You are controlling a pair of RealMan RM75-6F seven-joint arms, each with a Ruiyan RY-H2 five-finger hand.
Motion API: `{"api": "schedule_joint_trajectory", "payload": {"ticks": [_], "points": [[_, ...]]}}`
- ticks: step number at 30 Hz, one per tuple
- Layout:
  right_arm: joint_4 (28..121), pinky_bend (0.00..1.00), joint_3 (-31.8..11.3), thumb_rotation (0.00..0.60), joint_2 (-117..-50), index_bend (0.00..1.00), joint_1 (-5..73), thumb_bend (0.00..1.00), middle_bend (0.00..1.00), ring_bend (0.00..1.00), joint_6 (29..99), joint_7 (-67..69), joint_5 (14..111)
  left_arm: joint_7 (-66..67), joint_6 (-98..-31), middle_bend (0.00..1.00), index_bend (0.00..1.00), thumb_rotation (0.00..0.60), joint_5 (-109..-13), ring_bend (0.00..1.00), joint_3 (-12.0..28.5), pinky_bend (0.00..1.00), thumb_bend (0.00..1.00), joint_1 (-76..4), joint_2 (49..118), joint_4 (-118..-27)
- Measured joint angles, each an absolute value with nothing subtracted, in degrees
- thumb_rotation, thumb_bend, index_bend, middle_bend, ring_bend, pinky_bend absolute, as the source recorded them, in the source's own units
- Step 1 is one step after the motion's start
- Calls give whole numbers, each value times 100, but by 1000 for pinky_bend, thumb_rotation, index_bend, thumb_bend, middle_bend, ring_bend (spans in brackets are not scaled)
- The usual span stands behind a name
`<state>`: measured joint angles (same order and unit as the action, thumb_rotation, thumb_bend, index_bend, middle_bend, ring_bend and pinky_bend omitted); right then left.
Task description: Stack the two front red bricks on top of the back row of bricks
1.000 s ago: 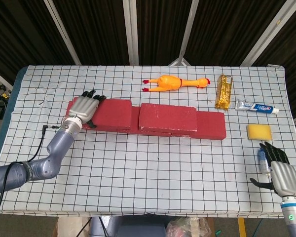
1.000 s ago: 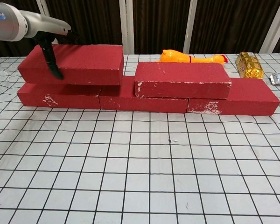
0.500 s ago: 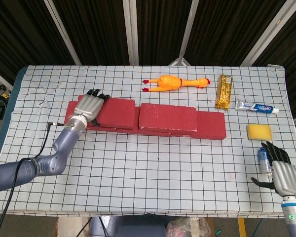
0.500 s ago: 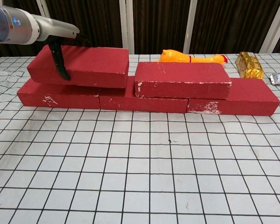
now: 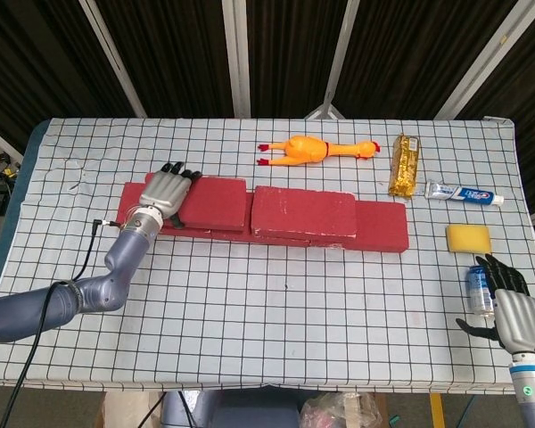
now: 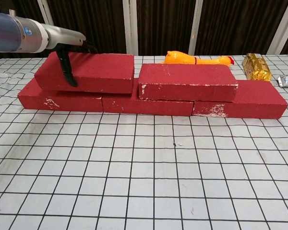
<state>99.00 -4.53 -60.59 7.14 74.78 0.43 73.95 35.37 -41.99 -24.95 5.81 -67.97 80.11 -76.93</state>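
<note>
Gripping, left robot hand [image 5: 165, 193]: fingers over the top, thumb down the front of the left upper brick [image 6: 93, 73].
Brick: held just above the back row [image 6: 149, 103].
Right robot hand [image 5: 514, 314]: apart, empty, beside a can [image 5: 478, 290].

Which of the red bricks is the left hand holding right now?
The upper-left brick, gripped by the left hand. The upper-right brick and the bottom row are untouched.

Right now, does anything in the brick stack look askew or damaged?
The left top brick is held tilted, its left end raised where the left hand grips it. White chips mark the right top brick and bottom row edges.
</note>
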Motion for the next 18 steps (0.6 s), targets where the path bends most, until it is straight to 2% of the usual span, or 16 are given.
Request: {"api": "schedule_joint_trajectory", "payload": {"ticks": [18], "points": [[9888,0,-499,600,-6075,45,703,162,0,0,7479,37,7338,3473,-4130,230,255,600,-2408,0,540,95,0,-6934,8174,-7530]]}}
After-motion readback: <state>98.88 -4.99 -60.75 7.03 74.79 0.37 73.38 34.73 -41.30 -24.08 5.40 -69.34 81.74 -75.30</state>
